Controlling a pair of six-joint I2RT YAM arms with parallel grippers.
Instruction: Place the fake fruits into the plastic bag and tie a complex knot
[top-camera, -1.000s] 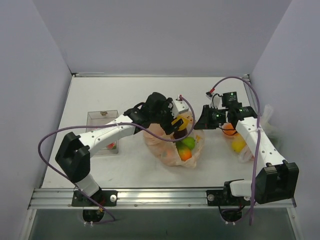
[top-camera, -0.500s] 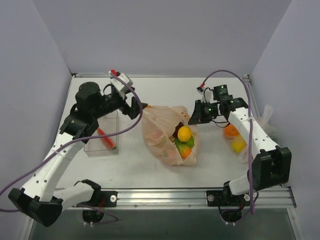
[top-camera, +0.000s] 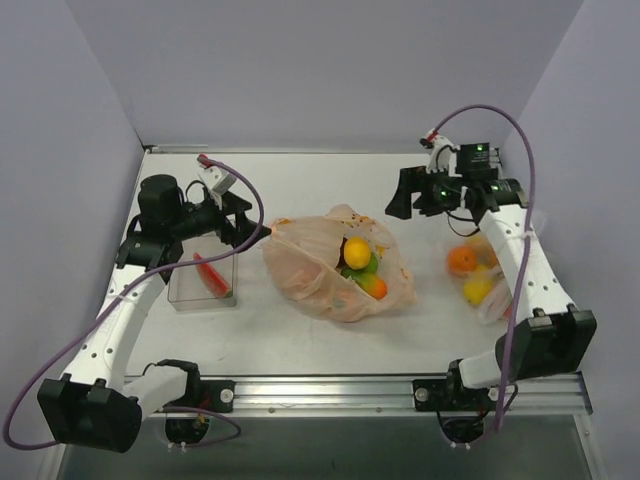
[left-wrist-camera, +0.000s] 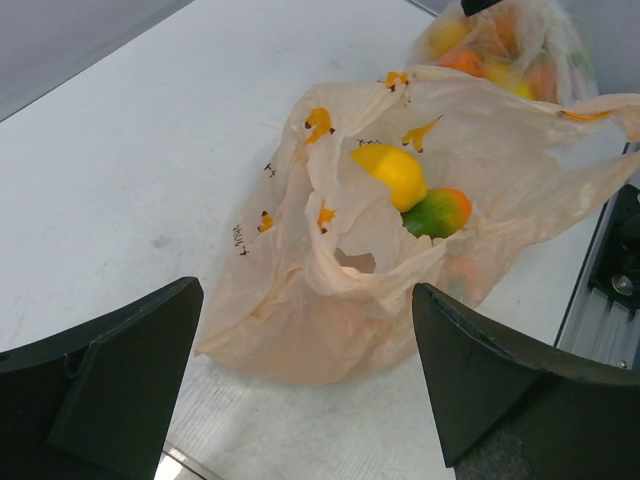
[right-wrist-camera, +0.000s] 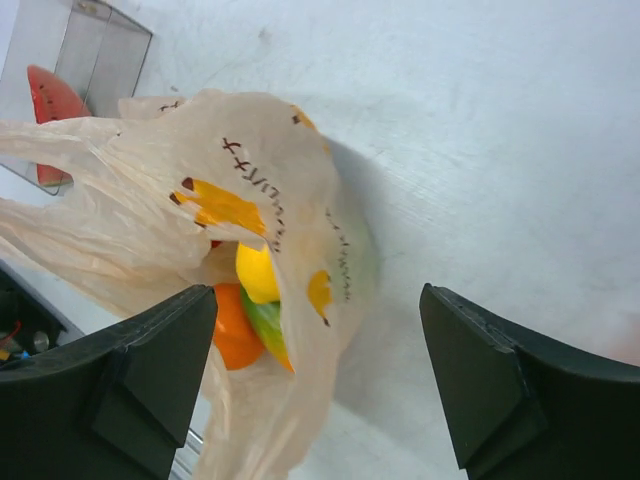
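The peach plastic bag (top-camera: 318, 272) lies slumped mid-table with its mouth open; no knot is in view. Inside it sit fake fruits: a yellow one (top-camera: 356, 252), a green one (top-camera: 369, 265) and an orange one (top-camera: 373, 286). My left gripper (top-camera: 262, 232) hovers at the bag's left end, open and empty. In the left wrist view the bag (left-wrist-camera: 300, 330) lies just beyond the left gripper (left-wrist-camera: 305, 300). My right gripper (top-camera: 398, 205) is open and empty, up and right of the bag. The right wrist view shows the bag (right-wrist-camera: 270, 190), the yellow fruit (right-wrist-camera: 257, 270) and the right gripper (right-wrist-camera: 315, 300).
A clear whitish bag (top-camera: 492, 300) at the right edge holds an orange fruit (top-camera: 461, 260) and a yellow one (top-camera: 478, 290). A clear rectangular tray (top-camera: 186, 292) with a red piece (top-camera: 212, 275) stands left, under my left arm. Grey walls close in three sides.
My left arm drew back to the left, off the bag. My right gripper opened, let the bag's edge go and moved up and away. The bag slumped and spread leftward.
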